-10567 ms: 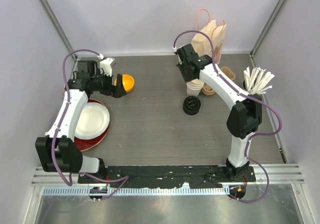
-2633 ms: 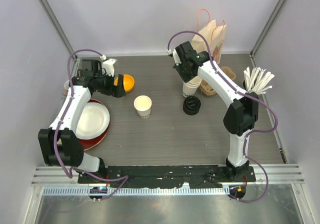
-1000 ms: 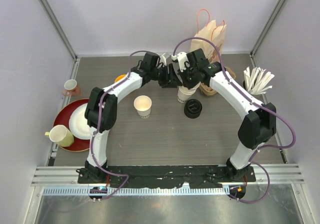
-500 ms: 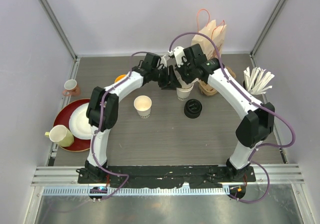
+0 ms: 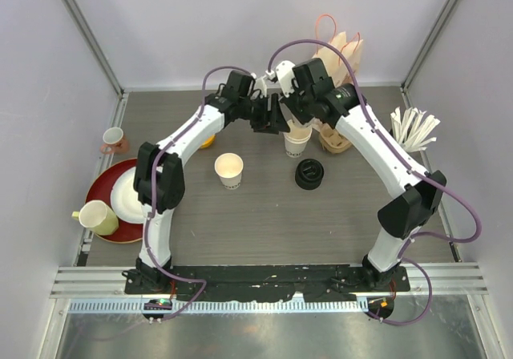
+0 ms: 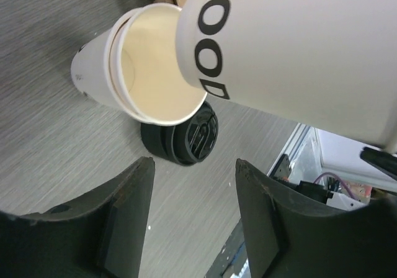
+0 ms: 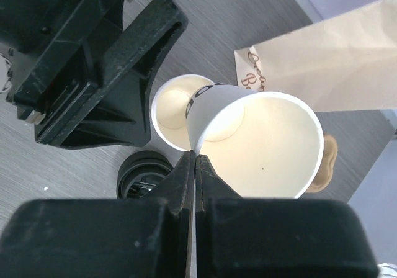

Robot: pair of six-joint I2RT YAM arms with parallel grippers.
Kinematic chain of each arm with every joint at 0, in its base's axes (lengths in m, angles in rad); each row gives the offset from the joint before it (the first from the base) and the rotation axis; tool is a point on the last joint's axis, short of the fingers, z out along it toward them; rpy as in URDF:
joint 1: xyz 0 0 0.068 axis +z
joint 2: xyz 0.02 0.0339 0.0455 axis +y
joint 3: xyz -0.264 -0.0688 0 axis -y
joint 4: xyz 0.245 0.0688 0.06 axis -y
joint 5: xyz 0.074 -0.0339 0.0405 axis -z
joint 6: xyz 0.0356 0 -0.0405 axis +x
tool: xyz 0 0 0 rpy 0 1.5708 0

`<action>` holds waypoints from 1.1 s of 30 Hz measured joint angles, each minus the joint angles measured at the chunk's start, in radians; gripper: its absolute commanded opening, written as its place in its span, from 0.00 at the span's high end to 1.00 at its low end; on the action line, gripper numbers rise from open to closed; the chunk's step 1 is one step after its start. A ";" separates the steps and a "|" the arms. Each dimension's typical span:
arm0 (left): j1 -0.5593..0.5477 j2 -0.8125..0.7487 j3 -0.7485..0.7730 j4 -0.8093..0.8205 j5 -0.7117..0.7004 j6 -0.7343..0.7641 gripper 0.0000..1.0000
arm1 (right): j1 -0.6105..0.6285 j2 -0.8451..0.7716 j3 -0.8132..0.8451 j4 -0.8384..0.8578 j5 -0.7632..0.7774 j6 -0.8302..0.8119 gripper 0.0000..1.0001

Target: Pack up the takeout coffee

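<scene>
Zero tapered white paper cups (image 7: 260, 141) are lidded or bagged yet. My right gripper (image 7: 194, 160) clamps one rim; my left gripper (image 6: 193, 166) is close beside it, empty.

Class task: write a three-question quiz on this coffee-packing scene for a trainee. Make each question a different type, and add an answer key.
1. True or false: the right gripper pinches the rim of a white paper cup.
2. Multiple choice: the black lids are A) on the red plate, B) lying on the table, C) inside the paper bag.
3. Fill the gap: the left gripper has its jaws ____, with nothing between them.

Key: 1 true; 2 B; 3 open.
</scene>
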 measured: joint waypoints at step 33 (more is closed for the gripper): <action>0.415 -0.540 -0.356 -0.248 -0.059 0.462 0.21 | 0.339 -0.067 -0.453 0.137 -0.088 0.059 0.99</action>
